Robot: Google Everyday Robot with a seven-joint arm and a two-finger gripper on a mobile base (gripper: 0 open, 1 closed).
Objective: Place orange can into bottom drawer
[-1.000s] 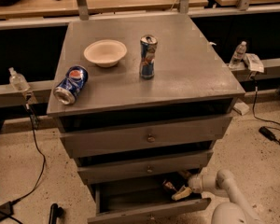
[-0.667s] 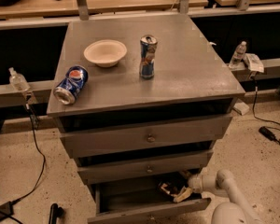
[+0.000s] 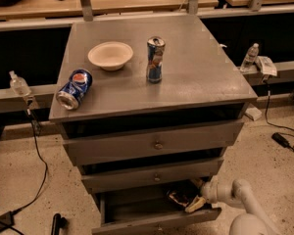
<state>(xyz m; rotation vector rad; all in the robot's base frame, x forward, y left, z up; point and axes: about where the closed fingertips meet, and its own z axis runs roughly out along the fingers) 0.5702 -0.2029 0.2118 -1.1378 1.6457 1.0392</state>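
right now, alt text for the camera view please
The robot's pincer reaches into the open bottom drawer of a grey cabinet, right by an orange can inside. On top sit a white bowl, an upright blue can and a Pepsi can on its side.

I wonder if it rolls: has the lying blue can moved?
No, the blue can stays beside the bowl, same spot. The gripper is in the bottom drawer.

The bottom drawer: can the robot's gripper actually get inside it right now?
Seemingly yes: the bottom drawer stands pulled open with nothing across its mouth, and the gripper reaches into it, beside the orange can.
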